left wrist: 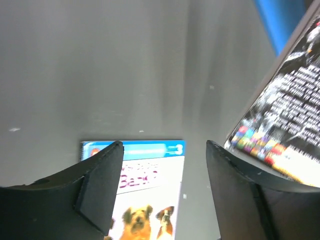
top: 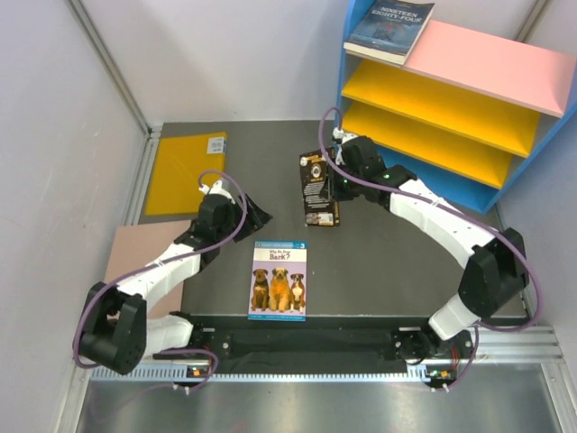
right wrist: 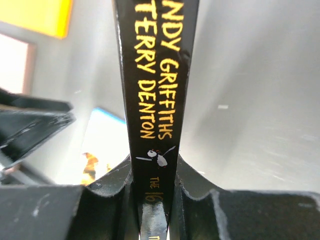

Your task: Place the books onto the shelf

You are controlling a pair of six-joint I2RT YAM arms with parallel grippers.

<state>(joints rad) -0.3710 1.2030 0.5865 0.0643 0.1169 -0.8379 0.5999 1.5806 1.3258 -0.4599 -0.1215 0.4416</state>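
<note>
Site: robot test cell, lab type. What I see from my remote station: plain white partition walls (top: 54, 135) at 9 and 12 o'clock; dark tabletop (top: 388, 262); slotted aluminium rail (top: 514, 347) at 6 carrying both arm bases (top: 176, 332); blue-sided shelf (top: 505, 68) at 1.

The shelf (top: 345, 72) offers open yellow boards (top: 433, 99); navy book (top: 389, 27) occupies top corner.

The dark tabletop (top: 379, 271) carries a blue dog book (top: 278, 280) by its near edge, a yellow sheet (top: 185, 173) far-left, a pinkish-brown board (top: 135, 253) at the left edge, and the shelf (top: 505, 68) far-right.
</note>
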